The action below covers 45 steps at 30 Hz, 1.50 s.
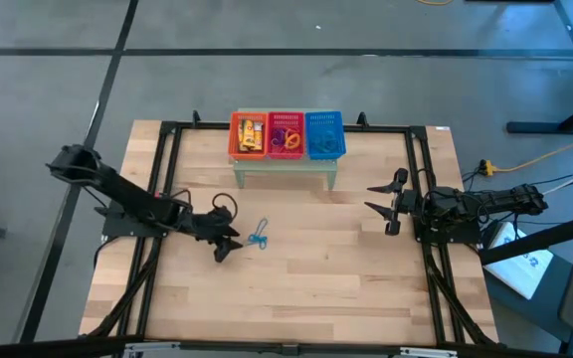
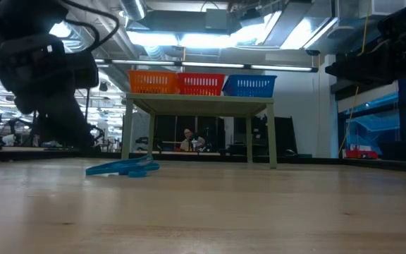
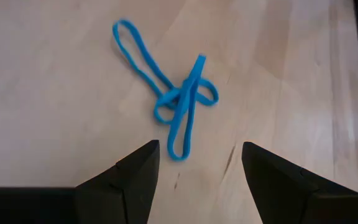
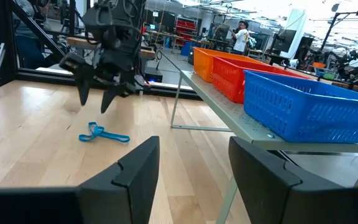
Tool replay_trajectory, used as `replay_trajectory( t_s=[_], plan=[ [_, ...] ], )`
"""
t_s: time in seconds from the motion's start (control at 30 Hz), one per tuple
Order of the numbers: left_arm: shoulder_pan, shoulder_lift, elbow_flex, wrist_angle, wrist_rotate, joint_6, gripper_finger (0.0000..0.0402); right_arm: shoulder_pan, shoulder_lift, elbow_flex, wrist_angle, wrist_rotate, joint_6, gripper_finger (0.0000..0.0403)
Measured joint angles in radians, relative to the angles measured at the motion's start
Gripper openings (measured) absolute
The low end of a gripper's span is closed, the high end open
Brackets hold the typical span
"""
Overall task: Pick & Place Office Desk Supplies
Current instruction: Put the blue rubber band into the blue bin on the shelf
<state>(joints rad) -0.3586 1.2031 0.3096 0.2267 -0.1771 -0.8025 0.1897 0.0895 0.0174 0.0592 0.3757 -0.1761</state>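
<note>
1. Tangle of thin blue rubber loops [image 1: 258, 237] lies flat on the pale wooden desk [image 1: 296, 288], just beside the left pincer [image 1: 229, 242], not touching.
2. Left pincer [image 3: 197, 168] released, fingers spread, poised over the loops: approach step, likely.
3. Next: lower, straddle the knot, clench.
4. Right pincer [image 1: 382, 208] released, waiting near the right frame.

Orange basket [image 1: 249, 135], red basket [image 1: 286, 135] and blue basket [image 1: 325, 135] line a small stand [image 1: 285, 165].

bright, even overhead light; ceiling strips glare in the low view, where the near worktop [image 2: 203, 212] blurs. soft shadows lie under the blue loops [image 3: 173, 93], which look sharp.
</note>
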Motion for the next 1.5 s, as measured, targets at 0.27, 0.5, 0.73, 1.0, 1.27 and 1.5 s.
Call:
replay_trajectory(
  t_s=[0.27,0.5,0.73,1.0,1.27,1.5],
  plan=[
    [-0.014,0.115,0.011,0.062,-0.015,-0.059,0.0224,0.0,0.0,0.0,0.0,0.0,0.0,0.0195],
    [-0.014,0.251,0.081,0.1,-0.042,-0.051,0.0223,0.0,0.0,0.0,0.0,0.0,0.0,0.0195],
    [-0.013,0.348,0.116,0.111,-0.05,-0.102,0.0218,0.0,0.0,0.0,0.0,0.0,-0.001,0.0195],
    [-0.019,0.341,0.116,0.125,-0.021,-0.13,0.0111,0.0,0.0,0.0,0.0,0.0,-0.003,0.0195],
    [-0.019,0.342,0.116,0.119,0.069,-0.129,0.0007,0.0,0.0,0.0,0.0,0.0,-0.003,0.0195],
    [-0.021,0.346,0.113,0.173,0.203,-0.14,0.0002,0.0,0.0,0.0,0.0,0.0,-0.003,0.0195]
  ],
)
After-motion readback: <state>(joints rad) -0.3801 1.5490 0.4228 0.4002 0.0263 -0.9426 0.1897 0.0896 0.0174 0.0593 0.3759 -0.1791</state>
